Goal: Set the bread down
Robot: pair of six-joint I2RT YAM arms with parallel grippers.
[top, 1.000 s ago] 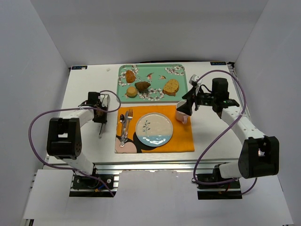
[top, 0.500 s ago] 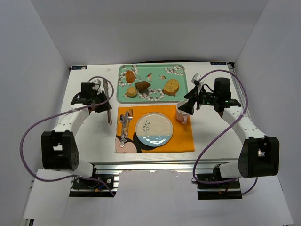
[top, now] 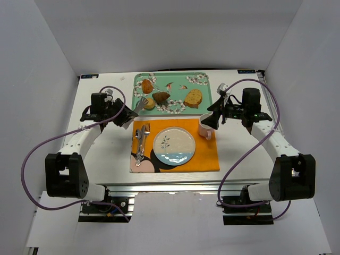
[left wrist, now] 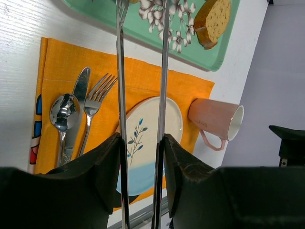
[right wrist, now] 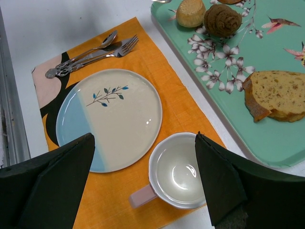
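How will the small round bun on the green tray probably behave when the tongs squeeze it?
The round bun looks soft and light, so it probably squashes easily. Its domed shape may roll or slip between the smooth metal tongs.

Four breads lie on the teal floral tray [top: 207,94]: a golden-brown crusty slice [top: 193,98] flat at 3 o'clock, a dark round roll [top: 161,97] at centre, a pale small bun [top: 150,103] at 8 o'clock, and an orange-brown chunk [top: 147,85] at 10 o'clock.

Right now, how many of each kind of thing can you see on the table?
Bread pieces: 4
Cutlery (spoon, knife, fork): 3
Plate: 1
Cup: 1
Tray: 1
Placemat: 1
Tongs: 1
Total: 12
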